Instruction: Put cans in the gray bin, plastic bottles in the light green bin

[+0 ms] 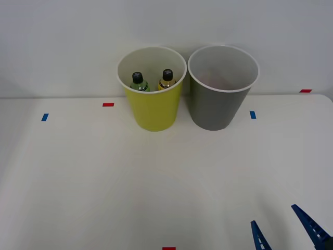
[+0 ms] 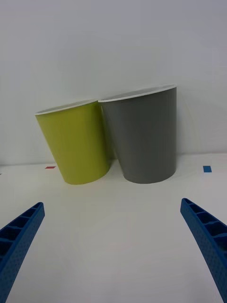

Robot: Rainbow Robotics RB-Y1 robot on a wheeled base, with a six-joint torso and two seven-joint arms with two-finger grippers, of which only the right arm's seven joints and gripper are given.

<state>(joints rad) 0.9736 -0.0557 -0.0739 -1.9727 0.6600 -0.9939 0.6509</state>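
While the right gripper hangs at 5 o'clock with jaws spread and holding nothing, both plastic bottles stand upright in the light green bin, gray bin touching at its 3 o'clock.

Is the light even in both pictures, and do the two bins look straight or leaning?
Front view: soft, even light, only faint shadows under the light green bin and the gray bin, both upright. Right wrist view: both bins appear to lean, since the camera is tilted.
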